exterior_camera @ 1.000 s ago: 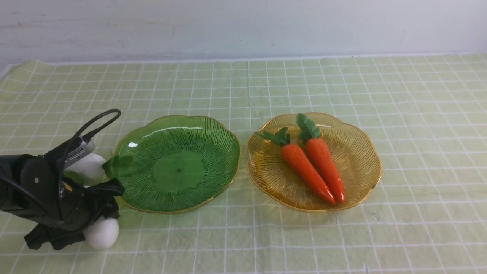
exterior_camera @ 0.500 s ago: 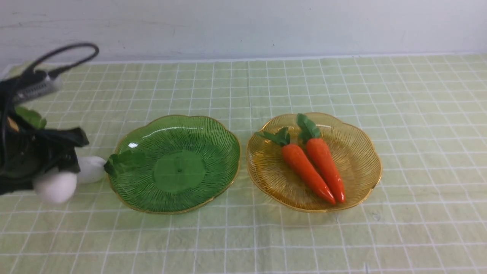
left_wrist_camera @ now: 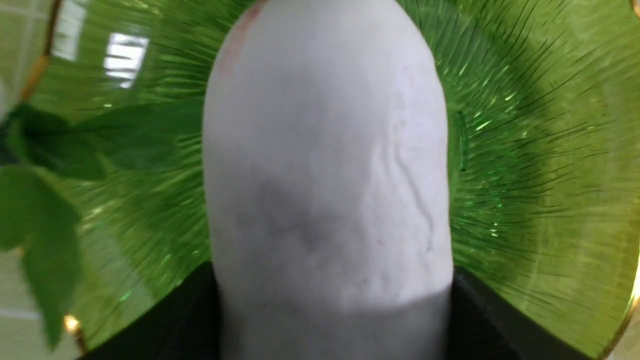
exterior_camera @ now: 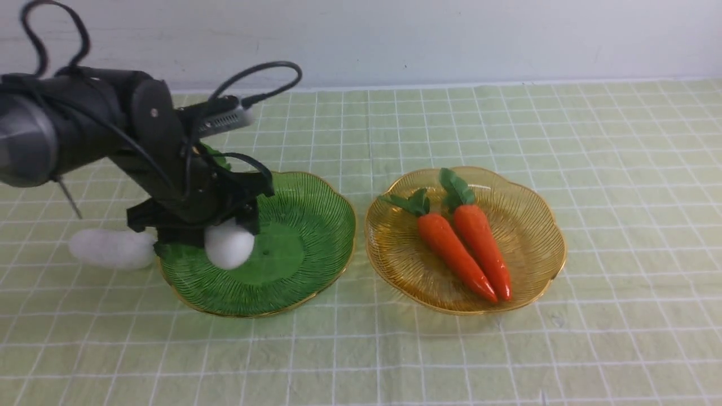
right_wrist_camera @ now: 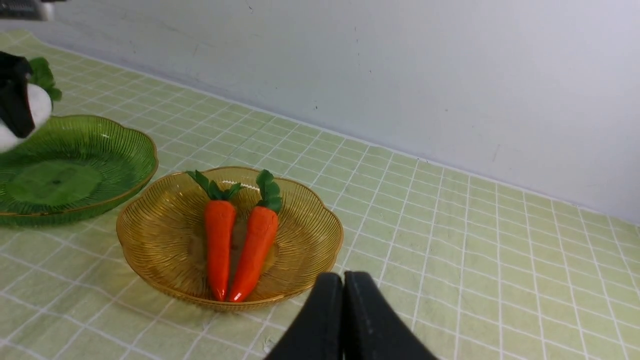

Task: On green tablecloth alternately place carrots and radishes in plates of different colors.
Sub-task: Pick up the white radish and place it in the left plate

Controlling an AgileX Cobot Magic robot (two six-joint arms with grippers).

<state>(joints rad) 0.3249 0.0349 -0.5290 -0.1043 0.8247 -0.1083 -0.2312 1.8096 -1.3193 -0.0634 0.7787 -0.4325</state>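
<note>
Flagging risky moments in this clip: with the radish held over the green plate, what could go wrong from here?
1. The left gripper grips the carried radish by its plump white body above the green plate; once released it may roll on the sloped ribs.
2. The second radish lies beside the plate's left rim; the retreating arm could nudge it.

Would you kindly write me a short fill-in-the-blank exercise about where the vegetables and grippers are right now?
1. Over the green plate, the left gripper holds a white ____.
2. The amber plate holds ____ carrots.
3. The other white vegetable lies on the tablecloth, on the robot's ____ side of the green plate.
4. The right gripper, holding nothing, is ____.
Missing words: radish; two; left; shut.
</note>
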